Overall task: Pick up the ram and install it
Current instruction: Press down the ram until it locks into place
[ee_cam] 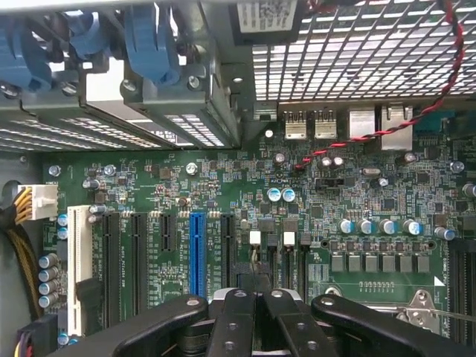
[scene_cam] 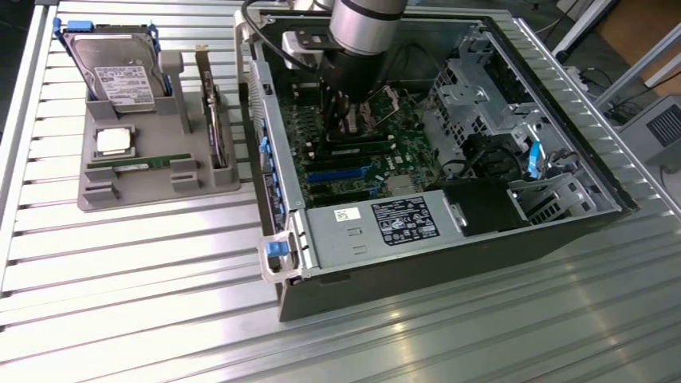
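Grey tray [scene_cam: 127,195] at 9 o'clock on desk [scene_cam: 159,303]: one ram stick [scene_cam: 142,164] lying in front slot, untouched. Open computer case [scene_cam: 319,247] centre. End effector [ee_cam: 256,297] pressed together, low over motherboard [ee_cam: 223,193]. Nothing visibly pinched. Judgement: keep descent vertical, square to slot.

The work surface was a table [scene_cam: 159,271] of ribbed, silver metal slats, and soft light reflected on it, strongest toward 5 o'clock. At 1 o'clock, beyond the table edge, a white frame leg [scene_cam: 583,24] stood beside a brown board [scene_cam: 639,36]. At 3 o'clock a grey device [scene_cam: 658,132] stood with some cables [scene_cam: 596,80] on a dark floor.
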Tool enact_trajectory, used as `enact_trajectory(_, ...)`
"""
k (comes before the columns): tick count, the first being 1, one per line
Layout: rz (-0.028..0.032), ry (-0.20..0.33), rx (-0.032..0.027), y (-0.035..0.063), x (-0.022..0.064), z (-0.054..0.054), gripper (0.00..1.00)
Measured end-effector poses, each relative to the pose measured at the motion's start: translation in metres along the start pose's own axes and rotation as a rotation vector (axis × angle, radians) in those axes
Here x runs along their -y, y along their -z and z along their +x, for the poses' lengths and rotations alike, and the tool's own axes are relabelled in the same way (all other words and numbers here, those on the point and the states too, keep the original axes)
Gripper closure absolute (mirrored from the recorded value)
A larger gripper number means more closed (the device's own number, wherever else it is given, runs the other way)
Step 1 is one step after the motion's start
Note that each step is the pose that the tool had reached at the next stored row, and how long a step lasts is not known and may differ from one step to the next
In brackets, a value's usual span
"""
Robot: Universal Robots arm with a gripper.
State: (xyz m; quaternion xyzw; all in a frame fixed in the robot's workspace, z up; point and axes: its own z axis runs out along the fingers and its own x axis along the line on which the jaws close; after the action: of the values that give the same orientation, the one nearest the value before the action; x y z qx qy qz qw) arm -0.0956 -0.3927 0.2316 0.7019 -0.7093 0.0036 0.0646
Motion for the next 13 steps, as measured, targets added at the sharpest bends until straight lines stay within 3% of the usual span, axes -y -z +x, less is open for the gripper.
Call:
enact_trajectory(4, 0.0011, 0.000, 0.0010, -0.0005, 0.0001, 0.000, 0.90)
enact_trajectory(6, 0.0024, 0.000, 0.0003, 0.0110, -0.0009, 0.001, 0.90)
enact_trajectory(7, 0.0027, 0.000, 0.0007, 0.0115, -0.0010, 0.001, 0.90)
enact_trajectory(13, 0.0007, 0.000, 0.0034, 0.0049, -0.0010, 0.003, 0.90)
